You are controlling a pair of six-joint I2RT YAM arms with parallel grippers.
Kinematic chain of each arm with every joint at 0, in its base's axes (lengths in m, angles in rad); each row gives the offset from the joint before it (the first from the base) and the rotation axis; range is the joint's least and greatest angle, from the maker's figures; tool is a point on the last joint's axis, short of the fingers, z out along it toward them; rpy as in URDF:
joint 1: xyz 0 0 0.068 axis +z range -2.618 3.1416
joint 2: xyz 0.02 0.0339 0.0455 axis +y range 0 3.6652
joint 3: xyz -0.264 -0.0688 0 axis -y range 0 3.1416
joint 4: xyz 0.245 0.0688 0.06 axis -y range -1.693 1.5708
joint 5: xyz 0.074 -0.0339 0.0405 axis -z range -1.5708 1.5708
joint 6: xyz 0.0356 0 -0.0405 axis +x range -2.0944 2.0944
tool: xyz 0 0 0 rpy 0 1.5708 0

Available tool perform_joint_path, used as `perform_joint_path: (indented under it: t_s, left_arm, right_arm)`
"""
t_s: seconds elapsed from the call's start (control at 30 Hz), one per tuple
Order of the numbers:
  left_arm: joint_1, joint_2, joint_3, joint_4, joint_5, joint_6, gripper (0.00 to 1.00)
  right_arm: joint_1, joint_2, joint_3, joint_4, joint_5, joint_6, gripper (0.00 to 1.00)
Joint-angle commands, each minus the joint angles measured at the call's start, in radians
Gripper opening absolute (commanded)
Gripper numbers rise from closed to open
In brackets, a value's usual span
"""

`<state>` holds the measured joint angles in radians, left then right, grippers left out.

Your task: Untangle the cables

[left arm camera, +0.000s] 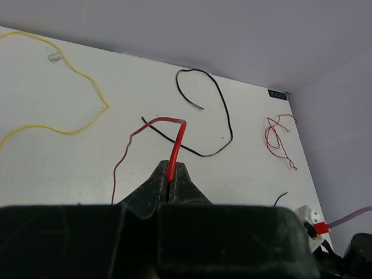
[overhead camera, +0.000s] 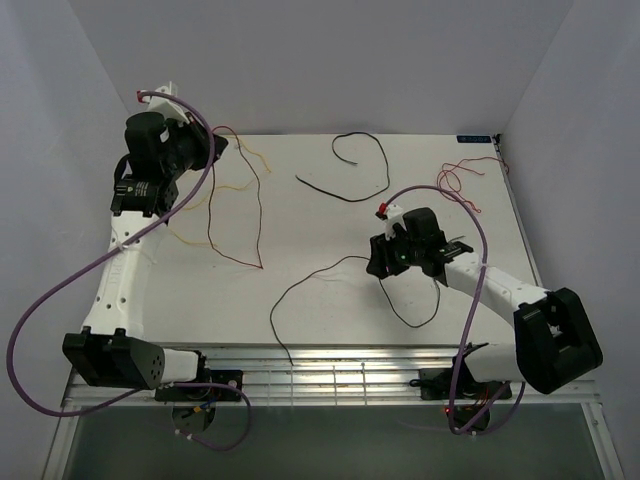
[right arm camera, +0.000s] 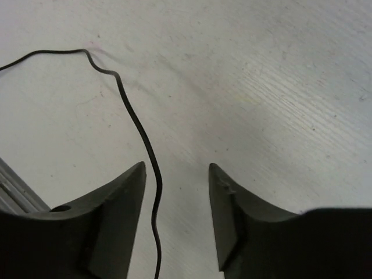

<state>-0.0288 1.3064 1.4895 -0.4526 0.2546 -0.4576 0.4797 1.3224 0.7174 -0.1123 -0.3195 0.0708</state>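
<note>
Top external view shows a white table (overhead camera: pixel 330 230) with thin wires spread across it, most lying apart. At the far left, a yellow wire (overhead camera: pixel 243 185) and a red wire (overhead camera: pixel 258 215) appear to cross. A black wire (overhead camera: pixel 383 160) curls at the far middle, a second red wire (overhead camera: pixel 460 180) is bunched at the far right, and another black wire (overhead camera: pixel 300 280) loops across the near middle. In the left wrist view, the left gripper (left arm camera: pixel 171 177) has its fingers pressed together, pinching the red wire at the very tips, and the wire arches up and drops back to the table. In the right wrist view, the right gripper (right arm camera: pixel 176 168) is spread just above the table and grips nothing. The near black wire runs between its fingers, closer to one finger than the other. Because the red wire is held only at the fingertips, a sharp tug could let it slip free. Pulling it where it crosses the yellow wire could drag the yellow one along or tighten the crossing instead of clearing it. If the right gripper closes off-centre, it could nudge the black wire aside and miss it.
</note>
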Motion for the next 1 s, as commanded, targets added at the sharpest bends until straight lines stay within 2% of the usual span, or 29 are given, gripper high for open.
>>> perform_joint_path:
  t_s: [0.0,0.03,0.1,0.17,0.2,0.23,0.37,0.53,0.73,0.97]
  left_arm:
    - [-0.091,0.017,0.064,0.022,0.003,0.042,0.0]
    - [-0.109,0.024,0.072,0.022,0.0,0.053,0.0]
    - [-0.143,0.042,0.097,0.022,-0.003,0.057,0.0]
    - [-0.167,0.057,0.113,0.02,-0.009,0.051,0.0]
    - [-0.177,0.065,0.12,0.023,-0.011,0.045,0.0]
    - [-0.186,0.08,0.132,0.028,0.001,0.043,0.0]
    - [-0.273,0.116,0.143,0.063,0.109,0.105,0.0]
    - [-0.361,0.145,0.153,0.061,0.326,0.212,0.0]
    - [-0.418,0.12,0.114,0.081,0.406,0.275,0.0]
    - [-0.453,0.1,0.091,0.13,0.433,0.26,0.0]
  right_arm:
    - [0.002,-0.038,0.071,-0.023,0.132,-0.055,0.57]
    - [0.003,-0.07,0.086,-0.02,0.132,-0.066,0.66]
    - [0.002,-0.11,0.096,0.02,0.111,-0.118,0.75]
    - [0.002,-0.164,0.096,0.055,0.093,-0.137,0.97]
    - [0.002,-0.184,0.093,0.092,0.07,-0.164,0.99]
    - [0.002,-0.219,0.087,0.12,0.048,-0.18,0.92]
    - [0.002,-0.284,0.088,0.239,-0.079,-0.276,0.91]
    - [0.002,-0.253,0.229,0.286,-0.236,-0.363,0.9]
    - [0.002,-0.14,0.408,0.24,-0.363,-0.44,0.9]
    - [0.002,-0.028,0.488,0.276,-0.561,-0.444,0.9]
